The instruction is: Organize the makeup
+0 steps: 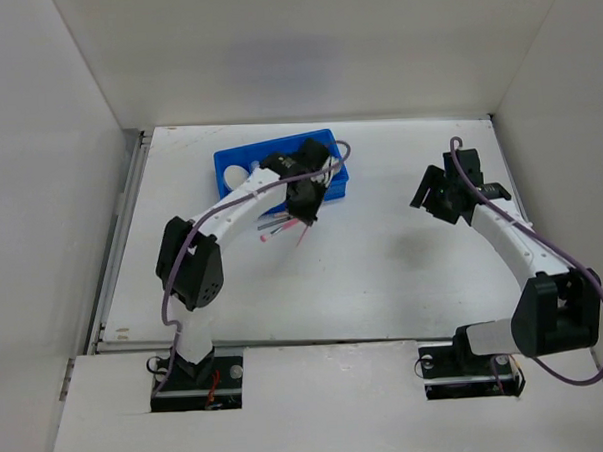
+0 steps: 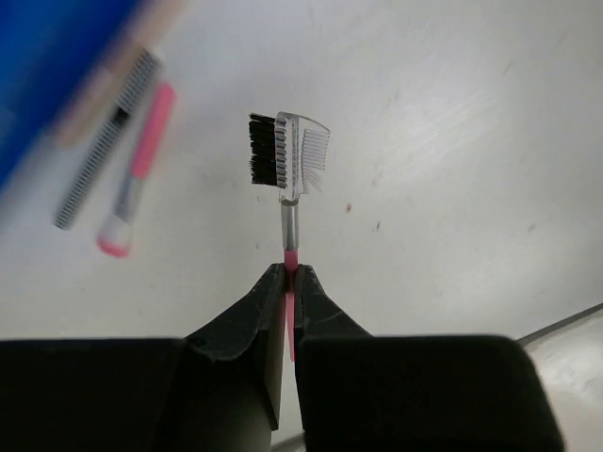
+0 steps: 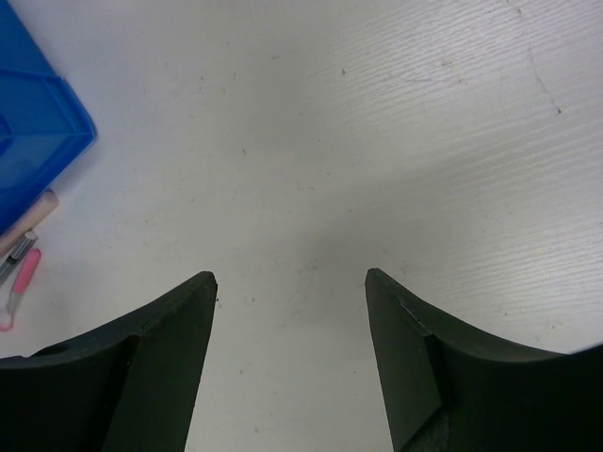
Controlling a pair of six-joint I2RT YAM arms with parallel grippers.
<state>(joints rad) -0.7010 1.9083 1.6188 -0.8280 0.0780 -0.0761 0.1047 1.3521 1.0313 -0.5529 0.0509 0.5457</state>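
Observation:
My left gripper [image 2: 290, 273] is shut on the pink handle of a thin brow brush and comb [image 2: 289, 160] and holds it above the table. In the top view the left gripper [image 1: 306, 211] is at the near edge of the blue tray [image 1: 278, 152]. Three more thin sticks lie on the table by the tray: a pink one [image 2: 141, 165], a dark ridged wand [image 2: 99, 174] and a beige one. A round pale item [image 1: 237, 175] sits in the tray's left part. My right gripper [image 1: 435, 195] is open and empty over bare table [image 3: 290, 278]. The other makeup is hidden by the arm.
The tray's corner [image 3: 38, 122] and a pink stick [image 3: 24, 278] show at the left of the right wrist view. White walls close in the table at the back and on both sides.

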